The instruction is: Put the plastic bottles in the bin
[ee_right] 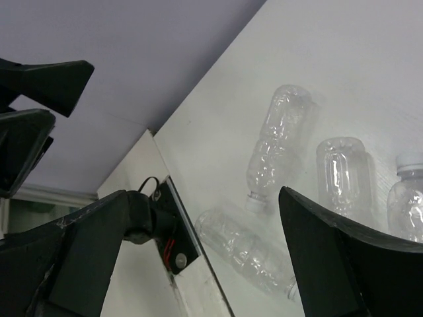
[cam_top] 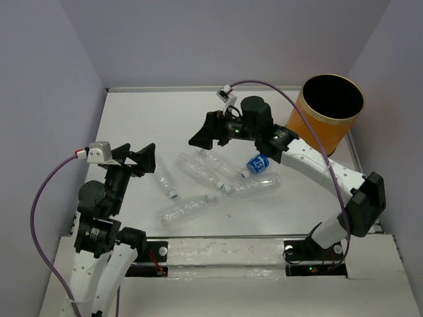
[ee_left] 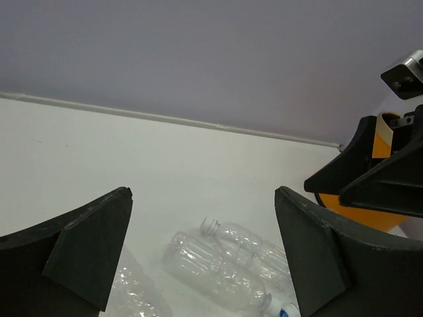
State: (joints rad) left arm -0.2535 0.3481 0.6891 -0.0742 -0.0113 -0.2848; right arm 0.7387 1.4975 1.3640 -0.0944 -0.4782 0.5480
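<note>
At frame centre the right gripper [cam_top: 200, 139] hung over the plastic bottles [cam_top: 206, 174], jaws spread, the left gripper [cam_top: 141, 160] likewise; lowering onto one seemed next.

Nothing legible — the bottle's blue label [cam_top: 258, 162] is too blurred.

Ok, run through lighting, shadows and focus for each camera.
Top external: even, soft light, faint shadows under the plastic bottles, the bin interior pure black. Left wrist: close fingers dark and slightly soft. Right wrist: fingers near silhouettes, bottles sharp with soft shadows.
</note>
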